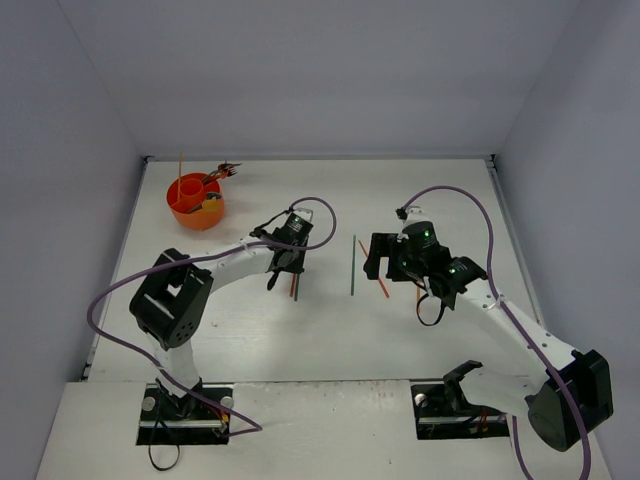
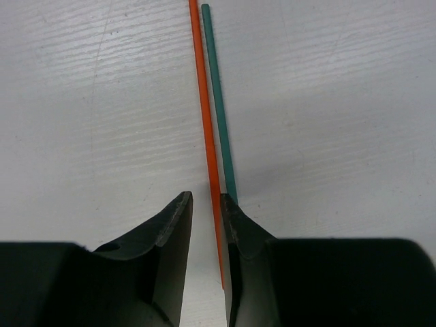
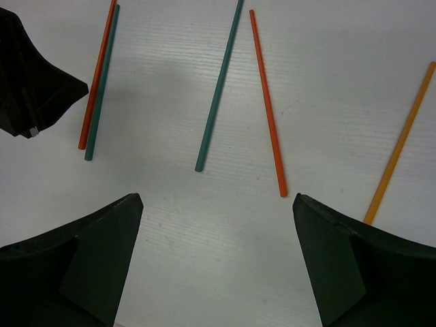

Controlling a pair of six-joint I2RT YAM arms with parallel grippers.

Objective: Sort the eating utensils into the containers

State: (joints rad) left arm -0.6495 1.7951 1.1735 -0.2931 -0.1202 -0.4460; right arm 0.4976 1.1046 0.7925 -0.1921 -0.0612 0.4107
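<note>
My left gripper (image 2: pixel 206 197) is narrowed almost closed over the white, faintly grained table (image 1: pixel 330 330). An orange chopstick (image 2: pixel 206 122) lies between its jaws with a sliver of gap, not clamped, and a teal chopstick (image 2: pixel 219 116) lies just to its right. My right gripper (image 3: pixel 218 199) hangs wide apart holding nothing, and the orange cup (image 1: pixel 190 215) sits well ahead-left of my left gripper, in the corner of the pale walls (image 1: pixel 320 80).

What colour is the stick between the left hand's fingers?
Orange stick, best in left wrist view.
</note>
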